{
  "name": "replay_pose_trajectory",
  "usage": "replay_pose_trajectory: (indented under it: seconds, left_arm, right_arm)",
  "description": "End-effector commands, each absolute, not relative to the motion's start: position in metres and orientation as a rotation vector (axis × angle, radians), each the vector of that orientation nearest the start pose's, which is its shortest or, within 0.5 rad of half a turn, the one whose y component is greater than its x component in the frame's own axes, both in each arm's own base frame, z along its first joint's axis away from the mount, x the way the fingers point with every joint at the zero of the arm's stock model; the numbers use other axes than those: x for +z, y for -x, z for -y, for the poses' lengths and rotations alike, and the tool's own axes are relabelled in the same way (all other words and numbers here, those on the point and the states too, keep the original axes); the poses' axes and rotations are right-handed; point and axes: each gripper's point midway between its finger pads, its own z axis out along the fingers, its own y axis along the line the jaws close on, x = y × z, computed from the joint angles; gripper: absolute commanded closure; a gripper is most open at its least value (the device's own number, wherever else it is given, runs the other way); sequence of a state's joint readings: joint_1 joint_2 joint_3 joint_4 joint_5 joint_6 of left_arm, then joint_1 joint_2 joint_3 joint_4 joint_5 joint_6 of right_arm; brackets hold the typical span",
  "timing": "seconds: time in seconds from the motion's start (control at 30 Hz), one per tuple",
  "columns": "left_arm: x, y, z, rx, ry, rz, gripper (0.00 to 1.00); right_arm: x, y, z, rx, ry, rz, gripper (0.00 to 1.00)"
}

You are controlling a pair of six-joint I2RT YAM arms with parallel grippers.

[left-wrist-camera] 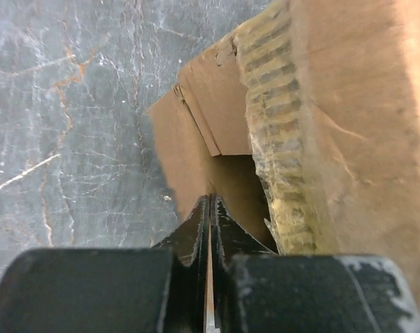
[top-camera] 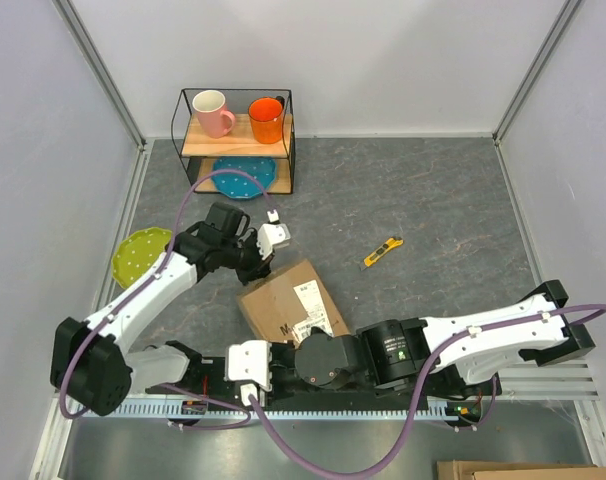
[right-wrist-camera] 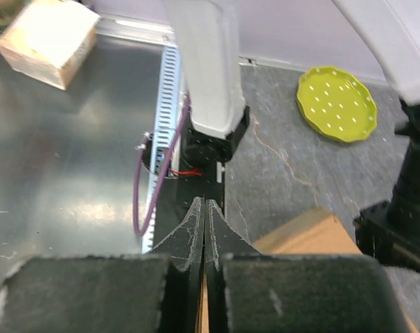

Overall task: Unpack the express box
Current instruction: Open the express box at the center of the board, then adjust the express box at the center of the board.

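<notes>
The express box (top-camera: pixel 291 305), a brown carton with a white label on top, lies between the two arms near the table's front. My left gripper (top-camera: pixel 257 264) is at its far-left corner. In the left wrist view the jaws (left-wrist-camera: pixel 210 202) are shut, and a brown flap (left-wrist-camera: pixel 186 152) runs down into them beside the box's torn corrugated edge (left-wrist-camera: pixel 272 132). My right gripper (top-camera: pixel 245 365) is held high at the box's near-left side. Its fingers (right-wrist-camera: pixel 205 203) are pressed together, and a corner of the box (right-wrist-camera: pixel 307 236) lies just to their right.
A yellow utility knife (top-camera: pixel 383 251) lies right of the box. A green plate (top-camera: pixel 141 254) is at the left wall. At the back stands a wire shelf (top-camera: pixel 288 140) with a pink mug (top-camera: pixel 213 112), an orange mug (top-camera: pixel 267 118) and a blue plate (top-camera: pixel 243 177).
</notes>
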State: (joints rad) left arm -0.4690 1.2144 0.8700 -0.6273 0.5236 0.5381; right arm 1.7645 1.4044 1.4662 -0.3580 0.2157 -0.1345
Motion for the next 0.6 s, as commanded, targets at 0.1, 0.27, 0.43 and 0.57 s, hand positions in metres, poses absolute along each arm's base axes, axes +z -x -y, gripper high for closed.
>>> replay_pose_trajectory:
  seconds: [0.1,0.27,0.43,0.57]
  left_arm:
    - [0.218,-0.229,0.201,-0.578,-1.4,-1.747,0.98]
    - [0.298,-0.223,0.208,-0.599,-1.363,-1.603,0.98]
    - [0.303,-0.214,0.207,-0.638,-1.344,-1.631,0.98]
    - [0.263,-0.231,0.188,-0.545,-1.285,-1.772,0.98]
  right_arm:
    - [0.327,-0.033,-0.403,0.729,1.2,-1.465,0.71]
    - [0.301,-0.089,-0.351,0.637,0.893,-1.604,0.41]
    - [0.261,-0.101,-0.327,0.62,0.808,-1.726,0.4]
    - [0.223,-0.105,-0.322,0.588,0.788,-1.82,0.41]
